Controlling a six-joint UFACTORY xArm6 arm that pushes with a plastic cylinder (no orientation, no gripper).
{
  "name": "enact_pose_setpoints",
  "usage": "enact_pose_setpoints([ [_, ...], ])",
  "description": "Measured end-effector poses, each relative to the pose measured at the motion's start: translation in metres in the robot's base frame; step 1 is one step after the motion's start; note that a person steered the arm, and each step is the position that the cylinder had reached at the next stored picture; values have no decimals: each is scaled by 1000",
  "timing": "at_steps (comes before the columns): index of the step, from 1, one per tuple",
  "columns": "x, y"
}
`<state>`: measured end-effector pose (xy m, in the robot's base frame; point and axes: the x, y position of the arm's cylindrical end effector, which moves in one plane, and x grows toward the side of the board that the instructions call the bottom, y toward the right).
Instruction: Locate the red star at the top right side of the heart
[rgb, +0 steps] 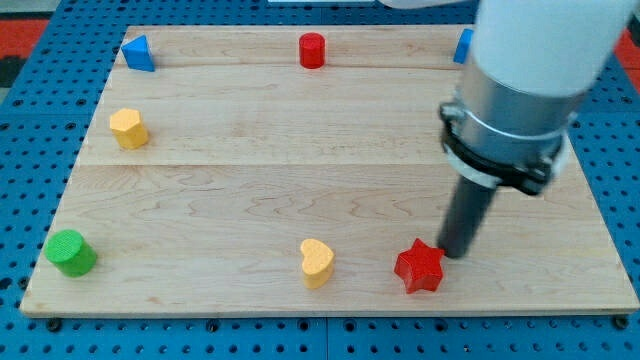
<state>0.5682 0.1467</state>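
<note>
Nearest the view's bottom edge sit the yellow heart (316, 262) and the red star (419, 267), side by side but apart on the wooden counter (250, 190), the star to the heart's right at about the same level. The arm carries no jaws, only a dark rod; my tip (456, 253) is moving just beside the star's upper right point, seemingly touching it. A green cylinder (70, 252) stands at the lower left, a yellow block (129, 128) at mid-left. Along the top lie a blue triangular block (138, 53), a red cylinder (312, 50) and a blue block (463, 46), partly hidden by the arm.
</note>
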Motion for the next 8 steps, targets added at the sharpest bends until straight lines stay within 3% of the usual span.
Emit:
enact_pose_setpoints([
  [1,50,29],
  [2,-8,-30],
  [3,-102,-75],
  [4,-139,-85],
  [6,-8,-28],
  [7,27,-28],
  [8,33,-85],
])
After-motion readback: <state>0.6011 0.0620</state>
